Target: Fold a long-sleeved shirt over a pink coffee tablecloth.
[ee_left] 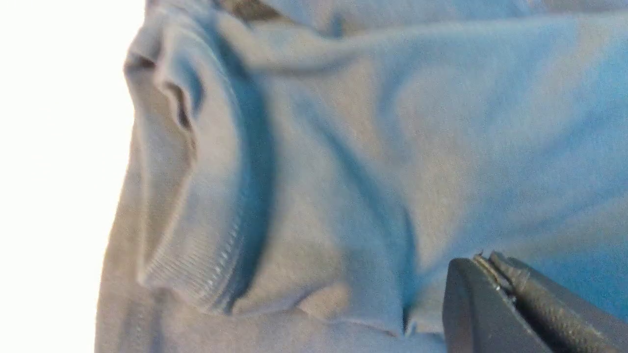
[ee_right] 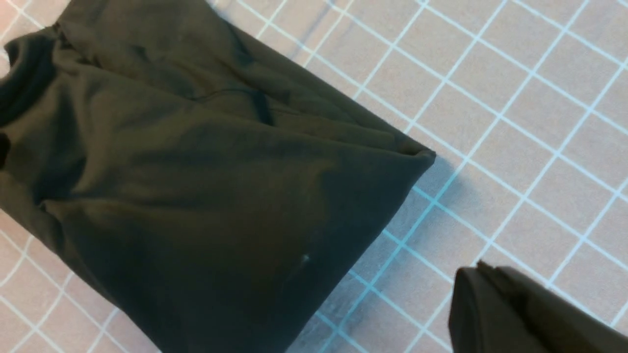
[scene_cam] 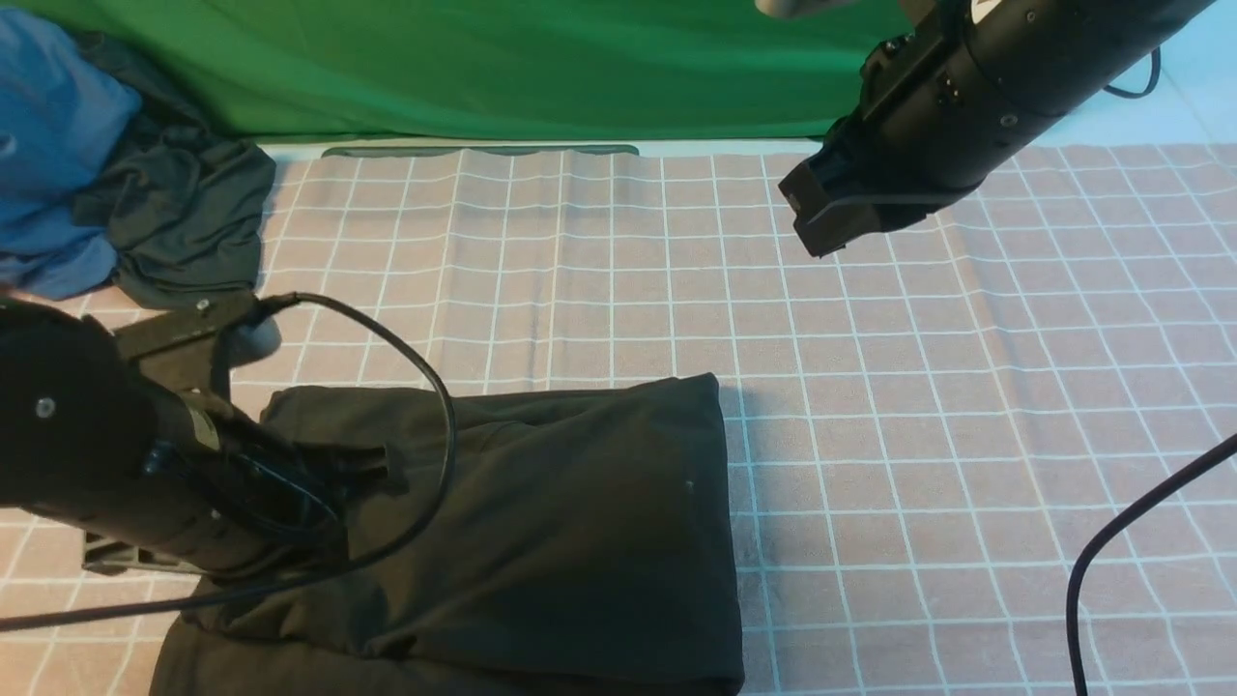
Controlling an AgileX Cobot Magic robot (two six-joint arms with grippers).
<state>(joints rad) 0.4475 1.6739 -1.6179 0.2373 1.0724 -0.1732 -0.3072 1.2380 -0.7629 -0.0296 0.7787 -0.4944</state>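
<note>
At the near left of the pink coffee tablecloth (scene_cam: 870, 406), your long-sleeved shirt (scene_cam: 580, 541) lies folded. Your left gripper (ee_left: 490, 274) is clenched empty, low over the fabric; your right gripper (ee_right: 483, 289) is clenched empty, raised far right. Risk: the left arm's dangling cable (scene_cam: 425, 387) could snag and disturb the fold.

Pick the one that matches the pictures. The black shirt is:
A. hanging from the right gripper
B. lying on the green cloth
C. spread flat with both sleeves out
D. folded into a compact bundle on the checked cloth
D: the shirt lies folded in a compact block on the checked cloth, with no sleeves spread out; the right gripper hangs apart from it, shut and empty.
</note>
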